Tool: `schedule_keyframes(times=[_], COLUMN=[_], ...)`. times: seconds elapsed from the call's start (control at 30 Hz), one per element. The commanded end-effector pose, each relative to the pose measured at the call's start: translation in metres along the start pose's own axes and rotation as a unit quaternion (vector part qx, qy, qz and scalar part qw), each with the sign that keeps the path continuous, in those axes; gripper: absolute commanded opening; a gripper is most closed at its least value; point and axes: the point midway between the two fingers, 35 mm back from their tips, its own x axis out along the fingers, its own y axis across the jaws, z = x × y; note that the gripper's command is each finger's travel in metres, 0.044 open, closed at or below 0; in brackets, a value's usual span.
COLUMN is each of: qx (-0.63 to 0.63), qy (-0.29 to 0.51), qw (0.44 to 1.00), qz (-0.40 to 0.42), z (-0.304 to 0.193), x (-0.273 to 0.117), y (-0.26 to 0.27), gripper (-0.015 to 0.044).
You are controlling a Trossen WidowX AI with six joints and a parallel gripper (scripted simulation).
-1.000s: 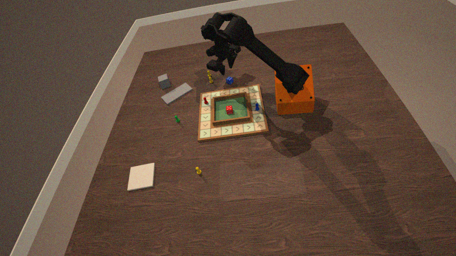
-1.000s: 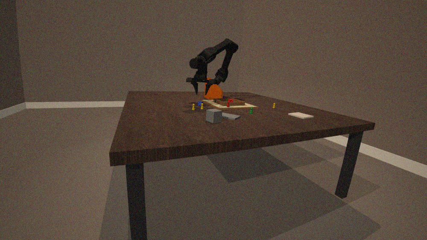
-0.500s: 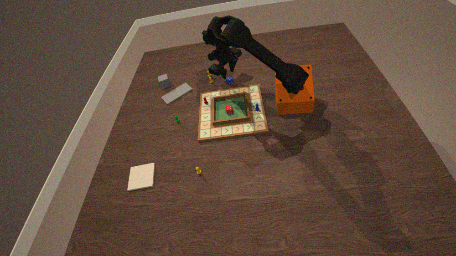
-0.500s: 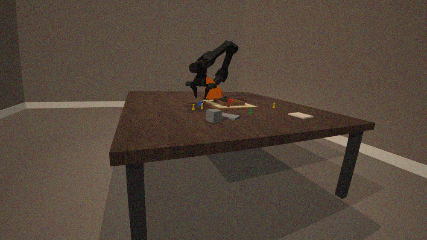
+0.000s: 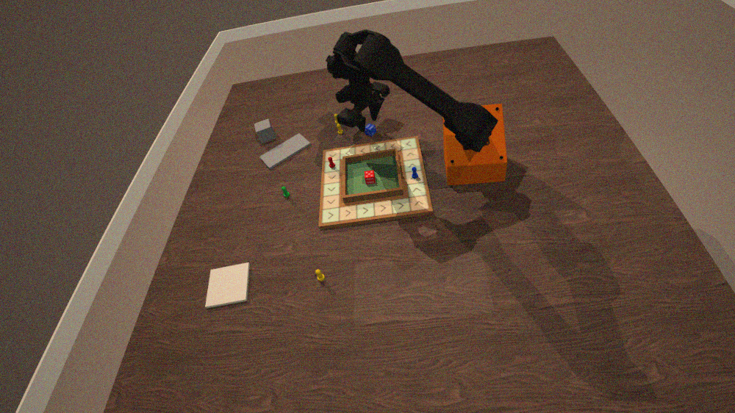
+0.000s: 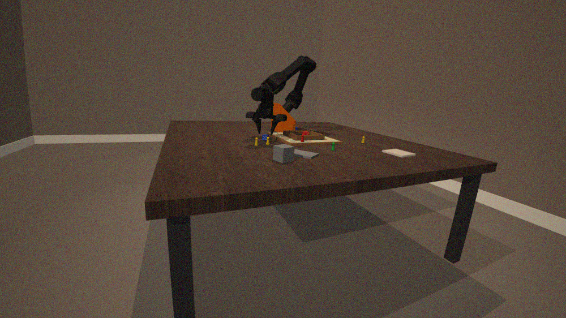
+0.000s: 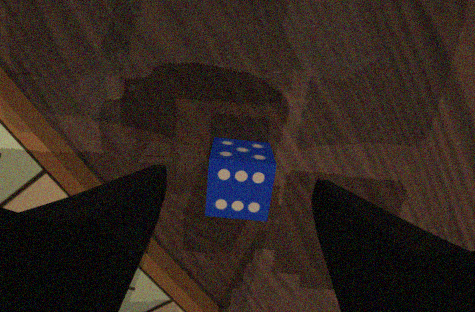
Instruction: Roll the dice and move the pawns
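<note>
My gripper [image 5: 368, 123] [image 6: 265, 133] [image 7: 240, 184] is open, pointing down just above the blue die [image 5: 370, 129] [image 6: 265, 137] [image 7: 239, 187], which lies on the table behind the board [image 5: 374, 220] [image 7: 38, 134]. The wrist view shows the die between the fingertips, its largest visible face with six pips and a narrower face with five. The red die [image 5: 369, 176] rests inside the tray [image 5: 374, 197] [image 6: 315, 136]; its top number is too small to tell. The red pawn [image 5: 331, 162] [image 6: 302, 138] stands on the left column, where arrows point down. The blue pawn [image 5: 414, 172] stands on the right column, arrows pointing up.
Two yellow pawns [image 5: 339, 130] [image 6: 256, 142] stand close beside the gripper. A green pawn [image 5: 285, 192] [image 6: 333, 146], grey cube [image 5: 264, 131] [image 6: 283, 153] and grey slab [image 5: 285, 151] lie left. Another yellow pawn [image 5: 320, 275] and a cream tile [image 5: 227, 285] are nearer. An orange block [image 5: 474, 170] is right.
</note>
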Motion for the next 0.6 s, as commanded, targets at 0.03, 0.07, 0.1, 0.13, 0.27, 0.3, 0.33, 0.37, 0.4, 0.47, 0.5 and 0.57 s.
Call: schedule_keyframes(times=[0.03,0.07,0.1,0.13,0.27,0.3,0.33,0.37,0.4,0.47,0.5,0.57], qx=[0.005,0.005,0.005,0.005,0.005,0.005,0.005,0.005,0.005,0.005,0.005,0.005], qy=[0.007,0.007,0.007,0.007,0.007,0.007,0.007,0.007,0.007,0.007,0.007,0.007], qw=[1.0,1.0,1.0,1.0,1.0,1.0,1.0,1.0,1.0,1.0,1.0,1.0], qz=[0.003,0.003,0.003,0.003,0.003,0.003,0.003,0.003,0.003,0.003,0.003,0.003], z=[-0.0041,-0.0042,-0.0043,-0.0043,-0.0044,-0.0044,-0.0044,-0.0044,-0.0044,-0.0044,-0.0044,-0.0044], x=[0.0129,0.0145,0.0161,0.0174,0.0184,0.0184,0.0184,0.0184,0.0184,0.0184,0.0184,0.0184], y=[-0.0003,-0.0002,-0.0002,-0.0001,-0.0001,-0.0001,-0.0001,-0.0001,-0.0001,-0.0001,-0.0001,-0.0001], gripper=[0.0275,0.0275,0.0275,0.0275,0.0249,0.0222,0.0196,0.017,0.0144,0.0091,0.0085,0.0071])
